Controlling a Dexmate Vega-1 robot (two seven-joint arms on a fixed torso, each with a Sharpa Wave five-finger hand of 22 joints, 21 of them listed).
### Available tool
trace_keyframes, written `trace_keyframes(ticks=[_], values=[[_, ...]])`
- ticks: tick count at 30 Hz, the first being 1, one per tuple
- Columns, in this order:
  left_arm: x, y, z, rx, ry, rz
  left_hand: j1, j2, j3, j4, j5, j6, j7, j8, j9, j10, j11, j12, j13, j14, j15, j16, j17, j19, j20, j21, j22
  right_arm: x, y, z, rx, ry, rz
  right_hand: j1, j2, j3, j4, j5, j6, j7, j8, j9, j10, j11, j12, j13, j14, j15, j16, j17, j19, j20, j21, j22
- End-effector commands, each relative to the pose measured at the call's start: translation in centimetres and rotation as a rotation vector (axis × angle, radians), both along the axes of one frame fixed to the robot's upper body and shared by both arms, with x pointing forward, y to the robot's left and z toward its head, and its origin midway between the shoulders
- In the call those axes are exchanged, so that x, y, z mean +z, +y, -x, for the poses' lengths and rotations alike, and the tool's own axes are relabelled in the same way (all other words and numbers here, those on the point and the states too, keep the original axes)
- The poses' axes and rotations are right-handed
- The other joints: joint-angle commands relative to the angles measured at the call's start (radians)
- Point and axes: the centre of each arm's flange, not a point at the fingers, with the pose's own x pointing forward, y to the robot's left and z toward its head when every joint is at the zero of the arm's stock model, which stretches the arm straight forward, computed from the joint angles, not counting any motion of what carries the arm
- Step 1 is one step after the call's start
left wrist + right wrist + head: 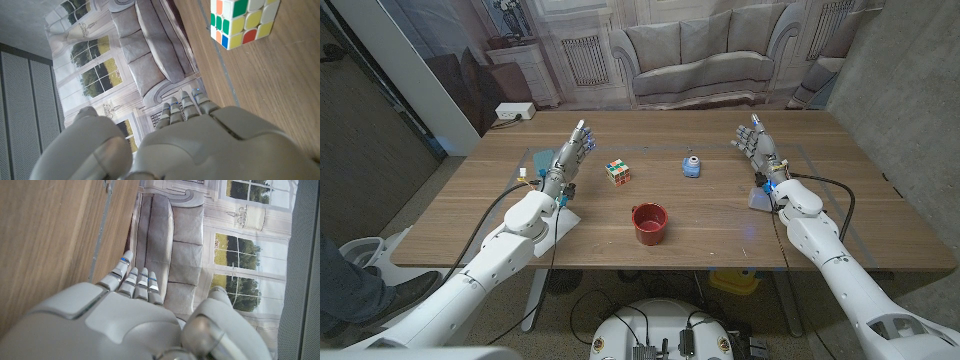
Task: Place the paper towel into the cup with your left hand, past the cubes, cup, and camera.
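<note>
My left hand [572,150] stands raised over the table's left part, fingers apart and pointing away, holding nothing; its palm shows in the left wrist view [200,145]. A multicoloured cube [617,172] [242,22] lies just right of it. Further right sits a small blue camera [691,166]. The red cup [650,223] stands upright nearer the front, at the middle. A white flat piece [567,217] shows under my left wrist; I cannot tell whether it is the paper towel. My right hand [757,145] [125,320] is raised at the right, fingers apart and holding nothing.
The wooden table [720,235] has bare room in front of and around the cup. A backdrop printed with a sofa [705,50] hangs behind the far edge. A person's leg [340,280] shows at the lower left, off the table.
</note>
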Motion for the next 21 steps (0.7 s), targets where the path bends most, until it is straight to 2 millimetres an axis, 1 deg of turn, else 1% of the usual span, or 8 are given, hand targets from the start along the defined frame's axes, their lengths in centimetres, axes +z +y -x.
trace_keyframes(ticks=[1, 8, 15, 21], values=[[-1.3, 1.5, 3.8, 0.028, -0.04, -0.026, 0.013, -0.002, -0.001, -0.007, 0.004, 0.022, -0.004, 0.007, 0.005, 0.022, 0.003, 0.006, 0.001, 0.02, 0.003, 0.009, 0.003, 0.011, -0.028, 0.01, 0.002, -0.3, 1.1, 1.0, 0.008, -0.019, 0.009, 0.001, 0.006, 0.003, -0.002, 0.002, 0.007, -0.002, 0.007, 0.002, 0.007, 0.001, 0.002, 0.006, 0.012, 0.005, 0.004, 0.003, 0.008, -0.045, -0.004, 0.004], [-2.3, 3.1, 4.9, 0.052, -0.047, -0.018, 0.018, 0.0, -0.001, -0.008, 0.005, 0.027, -0.004, 0.007, 0.005, 0.029, -0.002, 0.006, 0.001, 0.028, 0.002, 0.01, 0.003, 0.015, -0.025, 0.011, 0.002, -0.9, 1.8, 0.5, 0.002, 0.002, -0.01, -0.001, 0.006, 0.002, -0.001, 0.002, 0.008, -0.001, 0.006, 0.002, 0.008, 0.002, 0.002, 0.006, 0.012, 0.006, 0.004, 0.004, 0.009, -0.044, -0.007, 0.005], [-2.3, 4.5, 5.3, 0.032, -0.052, -0.038, 0.026, 0.003, -0.001, -0.011, 0.006, 0.05, 0.0, 0.012, 0.006, 0.044, -0.002, 0.008, 0.001, 0.047, 0.002, 0.013, 0.004, 0.03, -0.023, 0.013, 0.003, -1.1, 2.4, 0.6, -0.008, 0.002, -0.014, -0.002, 0.007, 0.001, -0.001, 0.001, 0.01, -0.001, 0.006, 0.002, 0.009, 0.002, 0.002, 0.006, 0.013, 0.006, 0.003, 0.004, 0.01, -0.044, -0.009, 0.005], [-2.3, 5.1, 5.5, 0.042, -0.063, -0.047, 0.034, 0.006, -0.002, -0.014, 0.006, 0.066, -0.004, 0.014, 0.006, 0.066, -0.002, 0.013, 0.001, 0.066, -0.001, 0.015, 0.004, 0.051, -0.023, 0.018, 0.003, -1.3, 2.5, 1.0, -0.015, 0.0, -0.018, -0.002, 0.008, 0.0, 0.0, 0.0, 0.012, 0.0, 0.007, 0.002, 0.01, 0.003, 0.002, 0.006, 0.014, 0.006, 0.003, 0.004, 0.011, -0.043, -0.011, 0.005]])
